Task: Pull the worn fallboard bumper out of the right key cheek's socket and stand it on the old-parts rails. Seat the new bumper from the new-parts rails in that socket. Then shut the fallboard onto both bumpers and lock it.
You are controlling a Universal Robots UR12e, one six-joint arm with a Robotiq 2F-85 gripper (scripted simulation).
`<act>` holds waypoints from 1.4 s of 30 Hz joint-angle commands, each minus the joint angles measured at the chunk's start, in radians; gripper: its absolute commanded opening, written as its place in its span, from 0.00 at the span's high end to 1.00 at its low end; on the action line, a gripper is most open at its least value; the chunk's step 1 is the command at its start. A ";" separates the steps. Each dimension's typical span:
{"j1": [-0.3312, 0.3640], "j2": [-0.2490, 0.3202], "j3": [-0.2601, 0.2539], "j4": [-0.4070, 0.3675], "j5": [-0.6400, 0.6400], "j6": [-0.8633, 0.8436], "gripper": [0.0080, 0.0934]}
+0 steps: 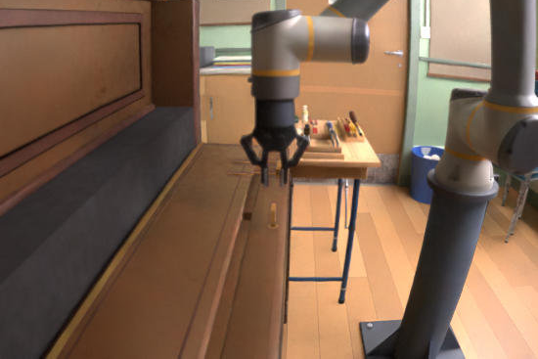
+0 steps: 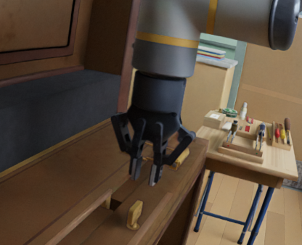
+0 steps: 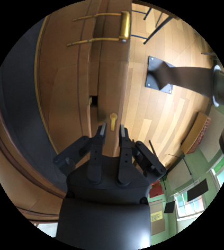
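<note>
The brass lock key (image 1: 273, 215) (image 2: 134, 215) (image 3: 113, 120) stands upright in the piano's front rail, just beside a small dark notch (image 1: 247, 215) (image 3: 93, 99) at the edge of the closed fallboard (image 1: 161, 259) (image 2: 56, 177). A brass handle (image 2: 178, 159) (image 3: 124, 25) with two thin rods lies across the fallboard's right end. On the side table, a dark bumper (image 2: 233, 127) stands on wooden rails (image 2: 241, 150). My gripper (image 1: 274, 182) (image 2: 144, 175) (image 3: 111, 131) hangs fingers-down above the rail, a little short of the key, partly closed and holding nothing.
The upright piano's case (image 1: 73, 78) fills the left. A wooden side table (image 1: 332, 156) (image 2: 249, 152) on blue legs stands past the piano's right end, carrying tool racks and small boxes. My arm's base column (image 1: 440, 259) rises from the floor, with a blue bin (image 1: 425, 171) behind.
</note>
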 commanded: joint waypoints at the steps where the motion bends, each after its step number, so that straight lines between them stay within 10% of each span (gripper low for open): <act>1: 0.005 0.002 -0.003 -0.001 0.000 0.005 0.72; 42: 0.030 0.102 0.019 -0.122 0.000 0.031 0.72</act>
